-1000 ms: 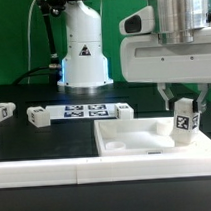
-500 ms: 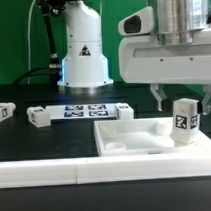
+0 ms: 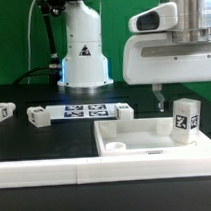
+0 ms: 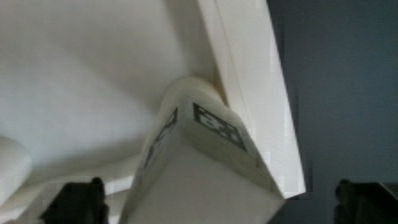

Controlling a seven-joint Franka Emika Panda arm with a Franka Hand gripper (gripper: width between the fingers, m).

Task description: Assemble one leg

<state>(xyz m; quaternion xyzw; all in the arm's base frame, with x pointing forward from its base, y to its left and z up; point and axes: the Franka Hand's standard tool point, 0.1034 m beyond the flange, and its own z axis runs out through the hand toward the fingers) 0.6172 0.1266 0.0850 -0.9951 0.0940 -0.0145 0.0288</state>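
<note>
With jaws spread, the gripper is hovering over the leg, which is standing upright in the panel's corner at the exterior view's right; seating seems underway, probably needing a regrasp and twist next.

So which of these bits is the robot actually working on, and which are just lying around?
Job: the upright leg, the white square panel it stands on, the open hand above it.
Lying about: spare legs, the marker board.
</note>
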